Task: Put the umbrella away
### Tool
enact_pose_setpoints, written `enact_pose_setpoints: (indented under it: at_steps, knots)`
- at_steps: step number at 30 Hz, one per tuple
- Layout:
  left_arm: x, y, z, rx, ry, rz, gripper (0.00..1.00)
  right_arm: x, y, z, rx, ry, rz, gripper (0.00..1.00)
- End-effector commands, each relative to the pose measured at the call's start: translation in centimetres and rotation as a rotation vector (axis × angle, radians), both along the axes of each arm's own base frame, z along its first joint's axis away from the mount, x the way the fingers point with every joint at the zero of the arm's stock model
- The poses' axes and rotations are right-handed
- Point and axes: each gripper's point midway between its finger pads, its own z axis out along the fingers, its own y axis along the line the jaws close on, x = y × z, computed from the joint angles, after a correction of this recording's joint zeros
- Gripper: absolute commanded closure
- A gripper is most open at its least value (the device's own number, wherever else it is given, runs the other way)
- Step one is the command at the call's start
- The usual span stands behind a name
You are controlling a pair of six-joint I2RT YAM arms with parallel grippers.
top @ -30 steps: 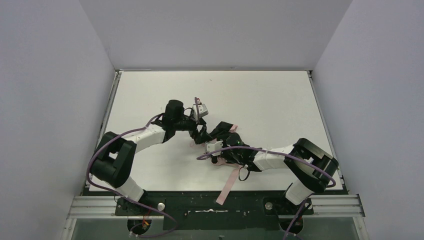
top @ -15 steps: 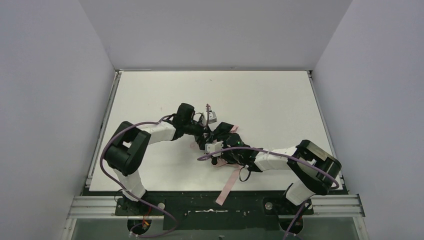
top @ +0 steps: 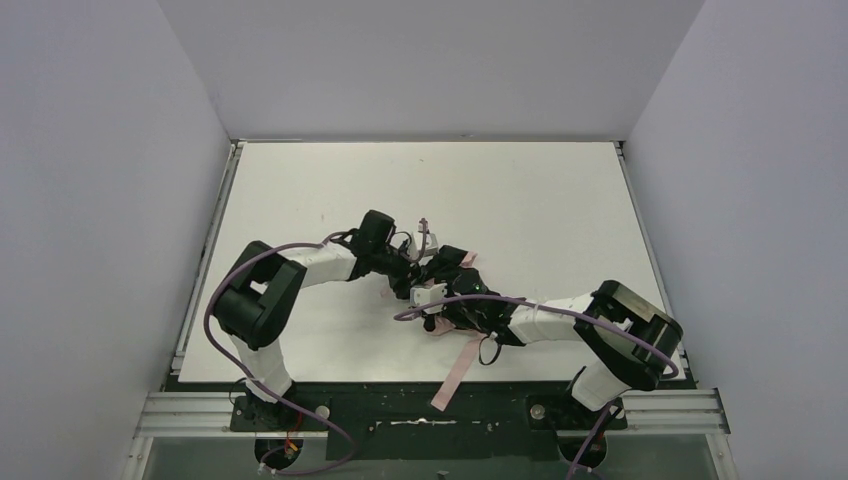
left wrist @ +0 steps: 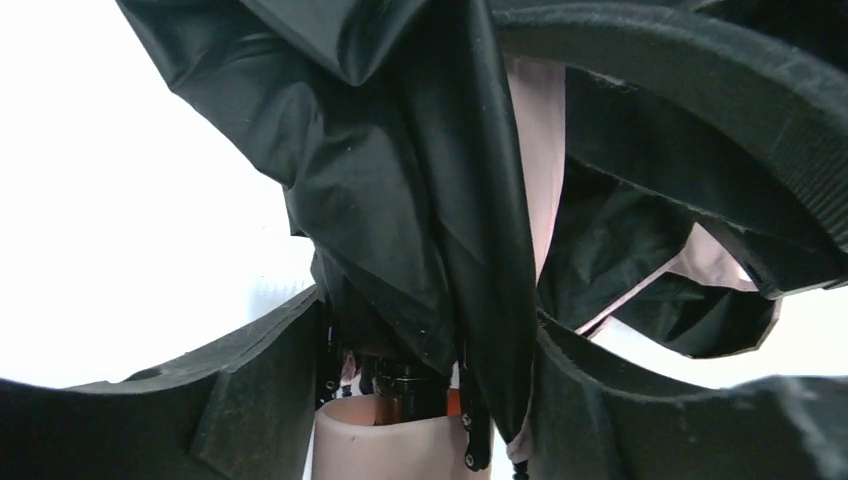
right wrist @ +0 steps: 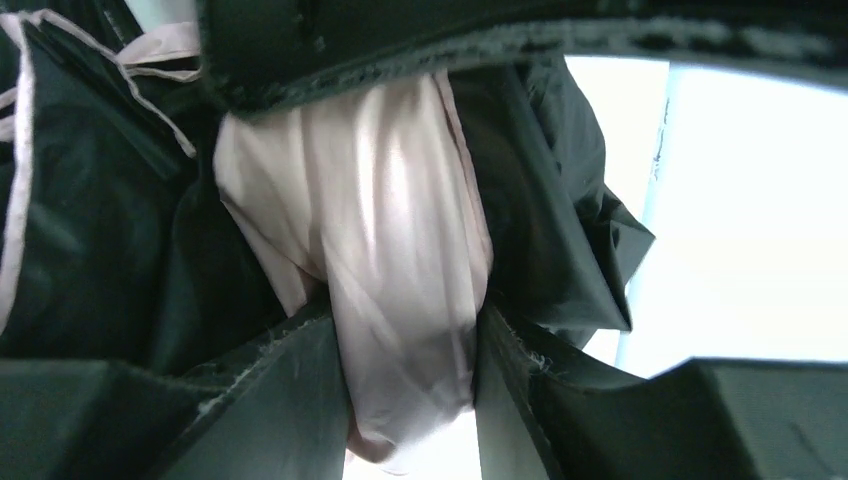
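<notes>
On the white table (top: 560,200), a little left of its middle, the umbrella (top: 455,265) is seen as a crumpled heap between the two arms. From the left side it is reached by the left gripper (left wrist: 430,315). In the left wrist view, its fingers (left wrist: 250,390) stand on both sides of a hanging bundle of black canopy folds. The folds are touched by them, but whether the fabric is really squeezed cannot be told. Under the bundle the round pale pink handle (left wrist: 385,445) is seen, with black shaft parts just above it. The canopy is shown black on one face and pale pink on the other, with deep wrinkles. On the right side of the heap, a thick fold of the pink fabric is clamped between the fingers (right wrist: 280,400) of the right gripper (right wrist: 405,330), with black fabric around it. A pink strap (top: 458,368) is laid out from the heap toward the near edge of the table.
</notes>
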Motion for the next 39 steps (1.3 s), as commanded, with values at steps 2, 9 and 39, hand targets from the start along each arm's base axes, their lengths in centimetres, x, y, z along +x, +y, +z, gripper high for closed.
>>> enact_pose_setpoints:
  at_steps: [2,9,39]
  knots:
    - [-0.6,-0.4,-0.2,0.027,0.016,-0.046,0.67,-0.8,-0.1,0.0,0.019,0.018,-0.009,0.75]
    - [-0.5,-0.4,-0.4,0.046,0.008,-0.040,0.96,-2.2,0.9,3.3,0.114,0.064,0.014,0.40]
    - [-0.1,-0.2,-0.2,0.172,-0.276,-0.050,1.00,-0.4,-4.9,13.5,1.011,0.686,-0.950,0.43]
